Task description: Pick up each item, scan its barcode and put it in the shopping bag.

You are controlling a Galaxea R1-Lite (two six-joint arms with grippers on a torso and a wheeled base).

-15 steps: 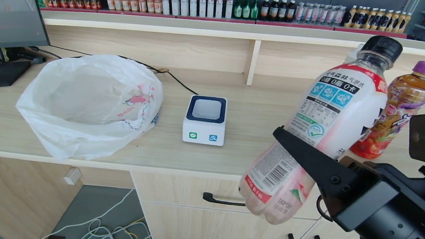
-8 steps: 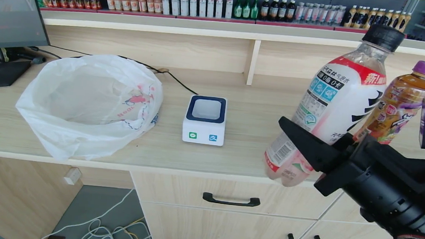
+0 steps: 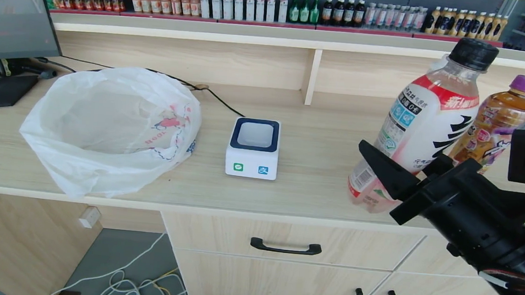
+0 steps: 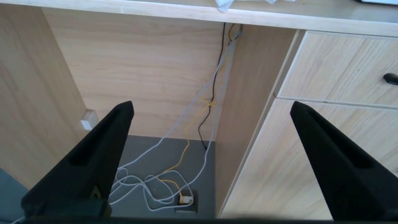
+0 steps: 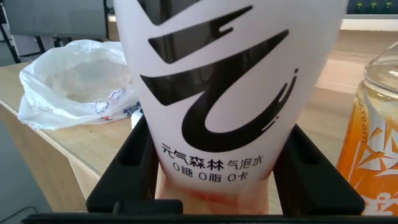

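Observation:
A pale pink drink bottle [image 3: 429, 114] with a white label and black cap leans slightly at the counter's right front, its base at or just above the wood. My right gripper [image 3: 401, 167] is shut on its lower half; in the right wrist view the bottle [image 5: 224, 93] sits between the gripper's [image 5: 217, 183] two black fingers [image 5: 134, 165]. The white scanner [image 3: 253, 149] with a dark-rimmed window stands mid-counter, left of the bottle. An open white shopping bag [image 3: 107, 124] lies further left. My left gripper [image 4: 211, 155] hangs open below the counter edge, holding nothing.
An amber tea bottle [image 3: 500, 121] with a purple cap stands just behind and to the right of the held bottle, close to it [image 5: 376, 137]. A monitor [image 3: 8, 6] stands at the far left. A raised shelf ledge [image 3: 272, 36] runs along the back. Drawer handles [image 3: 284, 248] sit below the counter front.
My right gripper has carried the bottle away from the camera and down toward the counter, turning it from steeply tilted to nearly upright beside the tea bottle. Bag and scanner have not moved.

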